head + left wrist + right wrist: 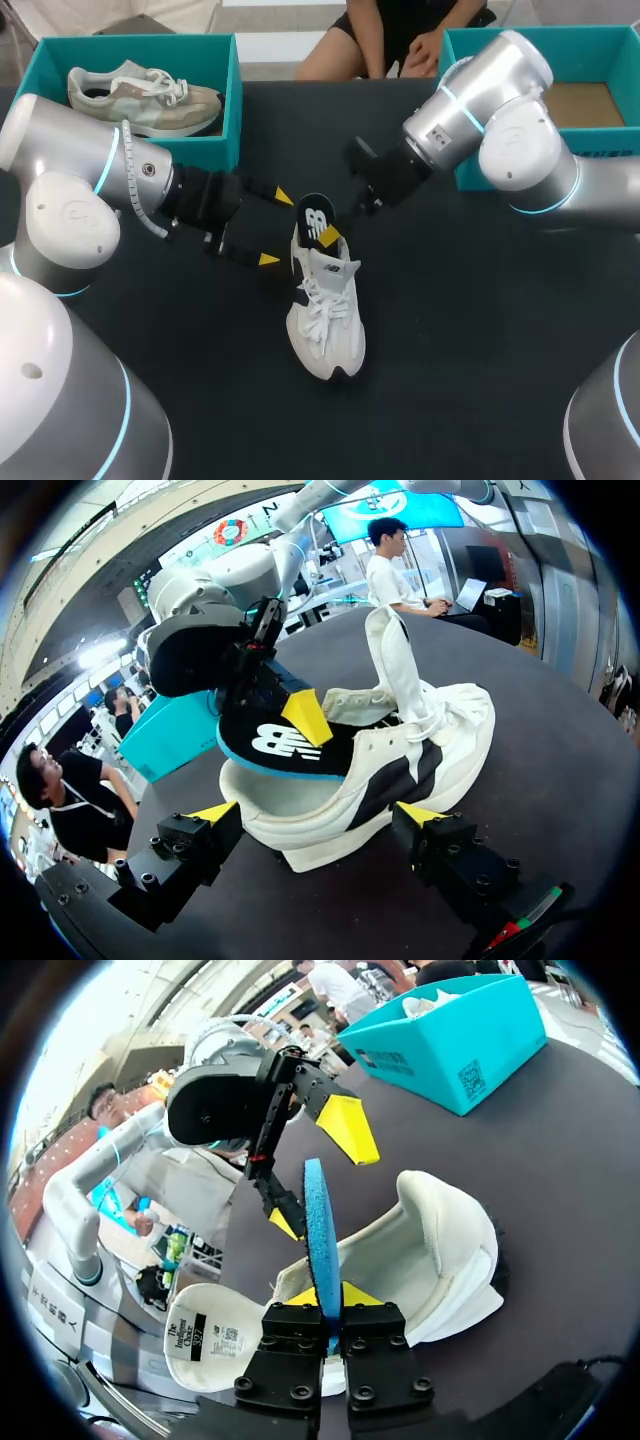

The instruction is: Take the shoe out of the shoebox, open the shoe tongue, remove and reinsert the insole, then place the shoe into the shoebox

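A white shoe with a dark side mark stands on the black table, toe toward me and tongue standing upright. A black insole with a blue underside sticks up out of the heel opening. My right gripper is shut on the insole's edge, reaching in from the right. My left gripper is open, with both yellow tips to the left of the shoe and a gap between each tip and the shoe.
A teal shoebox at the back left holds a second, beige shoe. Another teal box stands at the back right, behind my right arm. The black tabletop surrounds the shoe.
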Available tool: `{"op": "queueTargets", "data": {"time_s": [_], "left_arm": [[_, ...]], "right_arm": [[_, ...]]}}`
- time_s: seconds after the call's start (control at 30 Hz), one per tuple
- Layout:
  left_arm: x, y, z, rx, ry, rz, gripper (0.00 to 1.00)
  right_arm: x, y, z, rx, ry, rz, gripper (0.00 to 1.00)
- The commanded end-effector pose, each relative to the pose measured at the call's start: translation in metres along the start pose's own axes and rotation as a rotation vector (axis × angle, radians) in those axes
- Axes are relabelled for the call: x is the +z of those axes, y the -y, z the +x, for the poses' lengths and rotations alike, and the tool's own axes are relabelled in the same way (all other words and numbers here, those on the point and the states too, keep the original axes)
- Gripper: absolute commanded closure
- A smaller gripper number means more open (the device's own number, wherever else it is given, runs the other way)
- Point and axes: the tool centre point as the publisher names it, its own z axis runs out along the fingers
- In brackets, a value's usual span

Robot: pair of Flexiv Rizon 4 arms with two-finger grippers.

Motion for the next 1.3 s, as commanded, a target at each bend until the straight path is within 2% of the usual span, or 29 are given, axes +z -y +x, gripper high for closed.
{"op": "queueTargets", "data": {"time_s": [0.03, 0.17, 0.23, 0.27, 0.33, 0.53, 0.63, 0.7, 0.73, 0.77, 0.9, 1.0, 1.13, 1.2, 1.27, 1.3], "left_arm": [[0.001, 0.001, 0.000, 0.000, 0.000, -0.004, 0.00], [0.001, 0.001, 0.000, 0.000, 0.000, -0.004, 0.00], [0.001, 0.001, 0.000, 0.000, 0.000, -0.004, 0.00], [0.001, 0.001, 0.000, 0.000, 0.000, -0.004, 0.00], [0.001, 0.001, 0.000, 0.000, 0.000, -0.004, 0.00], [0.001, 0.001, 0.000, 0.000, 0.000, -0.004, 0.00], [0.001, 0.001, 0.000, 0.000, 0.000, -0.004, 0.00], [0.001, 0.001, 0.000, 0.000, 0.000, -0.004, 0.00], [0.001, 0.001, 0.000, 0.000, 0.000, -0.004, 0.00], [0.001, 0.001, 0.000, 0.000, 0.000, -0.004, 0.00], [0.001, 0.001, 0.000, 0.000, 0.000, -0.004, 0.00], [0.001, 0.001, 0.000, 0.000, 0.000, -0.004, 0.00], [0.001, 0.001, 0.000, 0.000, 0.000, -0.004, 0.00], [0.001, 0.001, 0.000, 0.000, 0.000, -0.004, 0.00], [0.001, 0.001, 0.000, 0.000, 0.000, -0.004, 0.00], [0.001, 0.001, 0.000, 0.000, 0.000, -0.004, 0.00]], "right_arm": [[0.007, 0.011, 0.001, 0.030, -0.006, 0.020, 1.00], [0.010, 0.017, 0.004, 0.045, -0.013, 0.023, 1.00], [0.008, 0.015, 0.004, 0.042, -0.005, 0.015, 0.90], [0.006, 0.013, 0.005, 0.036, 0.000, 0.011, 0.82], [0.002, 0.006, 0.007, 0.017, 0.012, 0.005, 0.73], [-0.006, -0.011, 0.006, -0.022, 0.031, -0.001, 0.69], [-0.007, -0.016, 0.002, -0.031, 0.036, -0.011, 0.70], [-0.006, -0.020, -0.001, -0.036, 0.038, -0.022, 0.75], [-0.004, -0.022, -0.002, -0.040, 0.037, -0.025, 0.91], [-0.003, -0.022, -0.003, -0.040, 0.035, -0.022, 1.00], [0.008, -0.017, -0.004, -0.029, 0.005, 0.001, 1.00], [0.015, -0.006, -0.004, -0.008, -0.012, 0.017, 1.00], [0.018, -0.003, -0.004, -0.002, -0.012, 0.019, 1.00], [0.013, -0.005, -0.004, -0.013, 0.002, 0.011, 0.85], [0.009, -0.009, -0.002, -0.021, 0.011, 0.007, 0.75], [0.007, -0.009, -0.001, -0.024, 0.014, 0.007, 0.73]]}}
